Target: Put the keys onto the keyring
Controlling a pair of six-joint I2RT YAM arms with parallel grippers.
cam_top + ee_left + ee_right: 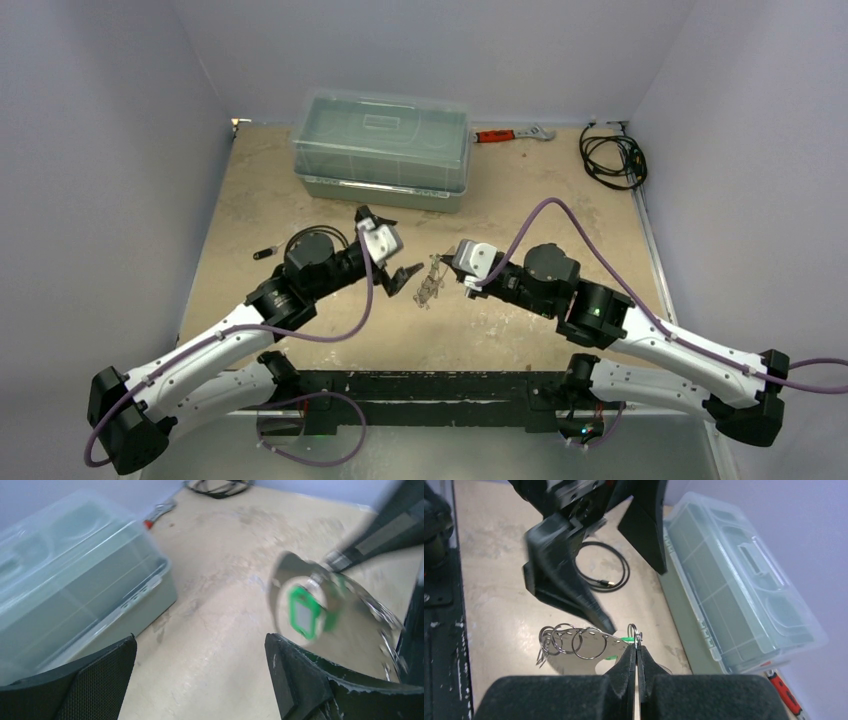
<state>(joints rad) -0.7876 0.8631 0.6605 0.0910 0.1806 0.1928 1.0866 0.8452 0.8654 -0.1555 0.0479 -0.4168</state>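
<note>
Right end effector (636, 652) is pinched shut on the keyring (574, 642), whose rings and green key (303, 612) extend toward the wide-open left end effector (200, 650), just beside them.

Legible markings: none. I read no word, number, brand or sign on the lid or walls of the clear plastic box (380, 140), on the green key head (302, 614), or on the pale tag (571, 665). The key head and the tag were blurred in my left wrist view. The red-handled wrench (492, 136) showed too small for me to make out any stamp.
</note>
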